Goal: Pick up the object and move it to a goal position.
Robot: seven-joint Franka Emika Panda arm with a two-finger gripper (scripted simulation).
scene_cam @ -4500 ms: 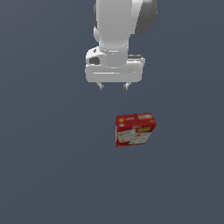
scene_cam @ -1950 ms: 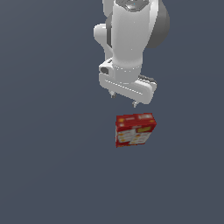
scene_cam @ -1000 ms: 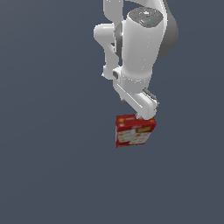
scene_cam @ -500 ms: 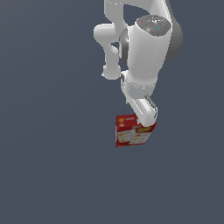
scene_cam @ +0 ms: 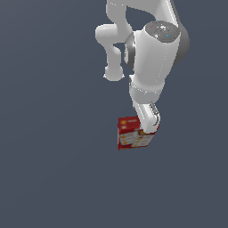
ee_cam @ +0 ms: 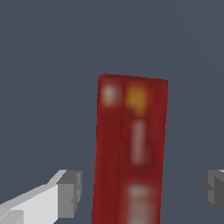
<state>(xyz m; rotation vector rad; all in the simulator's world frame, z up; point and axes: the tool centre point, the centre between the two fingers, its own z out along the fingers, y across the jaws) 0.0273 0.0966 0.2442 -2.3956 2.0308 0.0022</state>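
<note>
Nearest in the wrist view: end effector spread wide, one grey finger pad on one side of the box and the other pad on the far side, neither touching cardboard. Open, then, and straddling rather than grasping. Between the pads, the narrow red top face of the box, long axis running straight away from the wrist, so the pads face the two broad sides. Off-centre, though: box close beside one pad, well apart from the other.

Farther out, in the exterior view: box standing on the plain grey worktop, printed white and yellow panel facing the camera, the white arm's last link down over its upper corner on the exterior view's right and hiding the fingers there. No worktop edge or corner in sight, so no placing by them. No goal marker visible. No containers anywhere.

Probably the last instant before closing; the uneven gap likely to nudge the box sideways as one pad arrives first.
</note>
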